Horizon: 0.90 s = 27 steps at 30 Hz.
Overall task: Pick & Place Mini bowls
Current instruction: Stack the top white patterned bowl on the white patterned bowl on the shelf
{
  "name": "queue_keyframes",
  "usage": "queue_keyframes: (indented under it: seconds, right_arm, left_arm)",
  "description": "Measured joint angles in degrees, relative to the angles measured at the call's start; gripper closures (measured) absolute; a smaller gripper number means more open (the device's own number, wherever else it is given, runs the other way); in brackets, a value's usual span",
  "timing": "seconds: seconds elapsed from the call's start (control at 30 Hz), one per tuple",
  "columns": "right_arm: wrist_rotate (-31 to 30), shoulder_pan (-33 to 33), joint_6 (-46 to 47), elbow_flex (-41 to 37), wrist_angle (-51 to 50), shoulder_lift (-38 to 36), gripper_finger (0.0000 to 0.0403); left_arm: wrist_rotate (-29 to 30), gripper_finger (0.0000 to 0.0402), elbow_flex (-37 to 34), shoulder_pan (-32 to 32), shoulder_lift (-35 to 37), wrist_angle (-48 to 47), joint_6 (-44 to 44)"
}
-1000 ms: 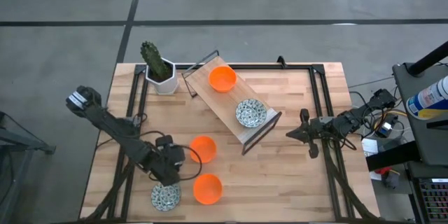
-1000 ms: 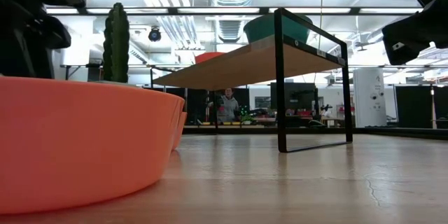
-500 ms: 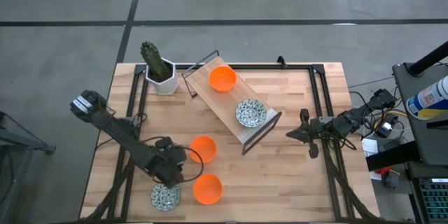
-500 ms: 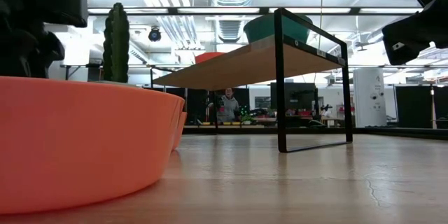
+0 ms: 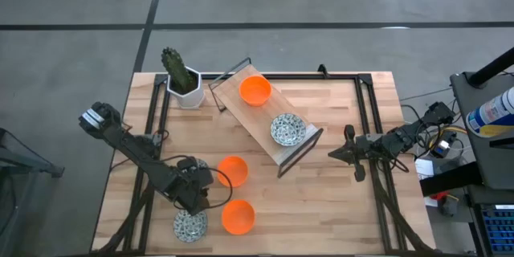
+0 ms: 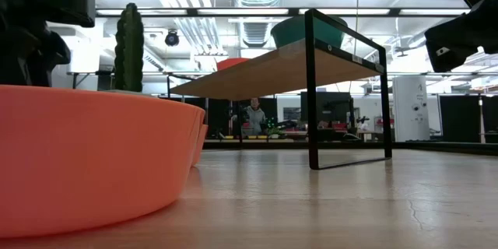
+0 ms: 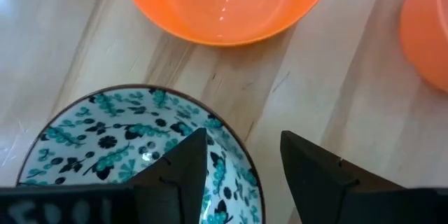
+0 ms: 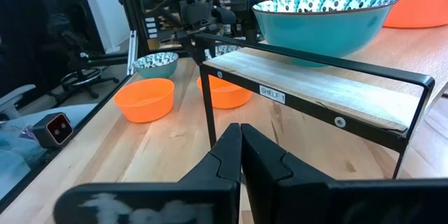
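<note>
The left gripper hangs just above the patterned bowl at the near-left of the wooden shelf, its fingers spread apart over that bowl's rim with nothing held. The right gripper waits just beside the shelf's right end, its fingers pressed together. Two orange bowls sit on the table between the patterned bowl and the shelf, while another orange bowl and a second patterned bowl rest on the shelf top.
</note>
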<state>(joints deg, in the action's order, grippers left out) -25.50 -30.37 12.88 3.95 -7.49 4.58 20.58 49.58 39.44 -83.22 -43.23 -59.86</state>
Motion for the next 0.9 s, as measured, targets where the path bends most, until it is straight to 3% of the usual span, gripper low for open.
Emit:
queue_keyframes:
  seconds: [0.63, 0.77, 0.9]
  right_arm:
    - [0.00, 0.02, 0.00, 0.00, 0.00, 0.02, 0.0394]
    - [0.00, 0.02, 0.00, 0.00, 0.00, 0.02, 0.0394]
    - [0.00, 0.02, 0.00, 0.00, 0.00, 0.02, 0.0394]
  left_arm:
    - [-3.67, 0.0231, -0.09, -0.07, -0.11, -8.87, -2.55]
    - [-4.22, 0.0268, -0.09, -0.02, -0.11, -9.33, -1.33]
    - [-4.22, 0.0336, -0.11, -0.02, -0.11, -9.51, 0.56]
